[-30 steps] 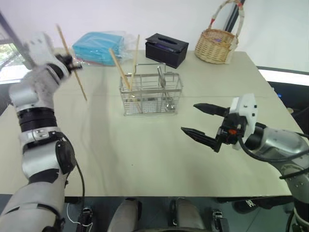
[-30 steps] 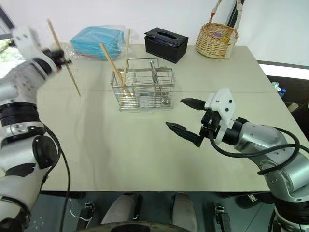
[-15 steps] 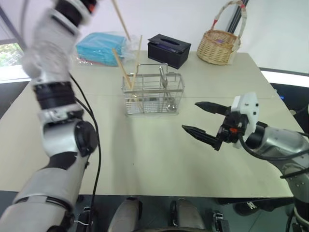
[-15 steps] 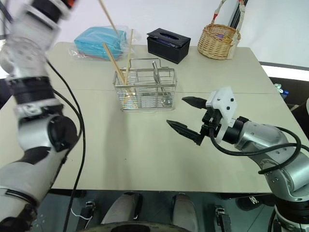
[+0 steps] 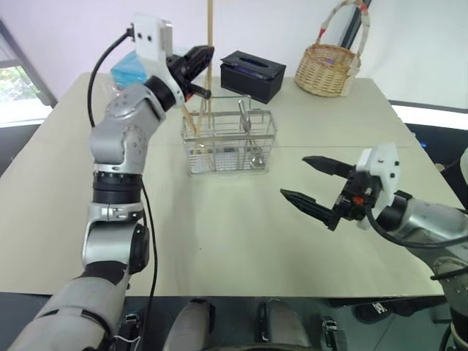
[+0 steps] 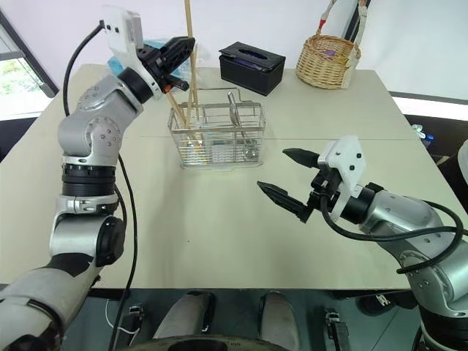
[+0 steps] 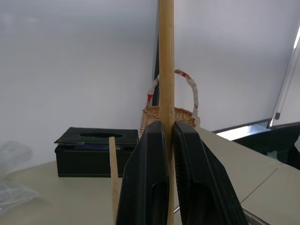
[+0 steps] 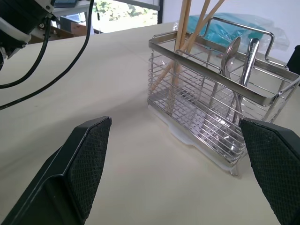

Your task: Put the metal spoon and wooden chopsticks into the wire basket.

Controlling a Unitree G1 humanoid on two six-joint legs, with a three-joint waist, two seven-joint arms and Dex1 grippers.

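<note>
the left gripper (image 5: 205,55) is clamped on an upright chopstick (image 5: 210,29), poised over the basket (image 5: 230,142) at the table's 12 o'clock. two chopsticks (image 8: 183,28) and a spoon (image 8: 227,54) already stand inside. this looks like the last drop; next, open the fingers and release it right here. the right gripper (image 5: 316,186) hangs spread wide, empty, at 4 o'clock of the basket.

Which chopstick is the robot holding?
The upright chopstick pinched in the left gripper; the others lean loose inside the wire basket.
</note>
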